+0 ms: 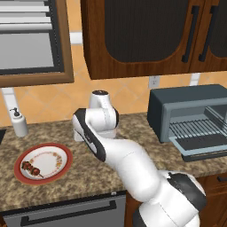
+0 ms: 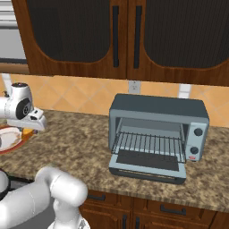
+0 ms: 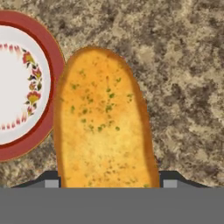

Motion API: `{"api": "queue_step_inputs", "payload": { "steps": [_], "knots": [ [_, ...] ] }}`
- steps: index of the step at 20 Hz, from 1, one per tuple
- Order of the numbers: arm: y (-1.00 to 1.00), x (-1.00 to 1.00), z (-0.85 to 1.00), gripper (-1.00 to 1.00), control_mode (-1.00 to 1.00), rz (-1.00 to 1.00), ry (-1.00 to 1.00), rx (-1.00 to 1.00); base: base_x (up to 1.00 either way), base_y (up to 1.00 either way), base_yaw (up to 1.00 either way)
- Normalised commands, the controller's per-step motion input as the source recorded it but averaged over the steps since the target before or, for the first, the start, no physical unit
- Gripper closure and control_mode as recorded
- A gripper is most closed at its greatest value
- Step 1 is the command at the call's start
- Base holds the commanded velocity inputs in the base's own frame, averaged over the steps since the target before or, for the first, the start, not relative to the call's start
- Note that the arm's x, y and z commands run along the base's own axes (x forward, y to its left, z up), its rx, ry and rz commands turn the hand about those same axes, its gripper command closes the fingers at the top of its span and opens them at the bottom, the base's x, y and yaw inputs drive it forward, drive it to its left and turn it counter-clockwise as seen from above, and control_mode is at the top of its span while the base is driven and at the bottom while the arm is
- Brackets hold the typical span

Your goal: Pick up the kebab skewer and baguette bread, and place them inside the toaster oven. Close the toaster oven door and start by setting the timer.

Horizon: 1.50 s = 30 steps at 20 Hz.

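Observation:
The baguette bread (image 3: 105, 118), a golden loaf flecked with green, lies lengthwise between my gripper's (image 3: 110, 183) two fingers, and its sides reach both tips. In the right base view the gripper (image 2: 29, 129) points down with the bread (image 2: 27, 133) showing orange under it, just right of the plate (image 2: 9, 145). The kebab skewer (image 1: 32, 168) rests on the red-rimmed plate (image 1: 62, 155). The toaster oven (image 2: 156, 107) stands on the right of the counter. Its door (image 2: 147, 167) is dropped open and the wire rack inside is bare.
A white soap dispenser (image 1: 18, 123) stands at the back left of the granite counter. Dark wood cabinets (image 2: 120, 36) hang above the oven. Two knobs (image 2: 198, 132) sit on the oven's right front. Open counter lies between the plate and the oven.

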Motion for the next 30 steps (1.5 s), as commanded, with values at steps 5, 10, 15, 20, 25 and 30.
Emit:
{"api": "queue_step_inputs", "payload": {
  "steps": [5, 10, 15, 20, 25, 30],
  "knots": [
    [-1.0, -0.21, 0.13, 1.0, -1.0, 0.0, -0.01, 0.0, 0.0, 0.0, 0.0],
    [-1.0, -0.13, 0.09, 1.0, -1.0, 0.0, -0.02, 0.0, 0.0, 0.0, 0.0],
    [-1.0, -0.08, 0.03, 1.0, -1.0, 0.0, -0.03, 0.0, 0.0, 0.0, 0.0],
    [-1.0, 0.0, 0.0, 1.0, -1.0, 0.0, 0.0, 0.0, 0.0, 0.0, 0.0],
    [-1.0, 0.02, 0.04, 1.0, -1.0, -0.01, 0.0, 0.0, 0.0, 0.0, 0.0],
    [-1.0, 0.21, 0.03, 1.0, -1.0, -0.01, 0.0, 0.0, 0.0, 0.0, 0.0]
  ]
}}
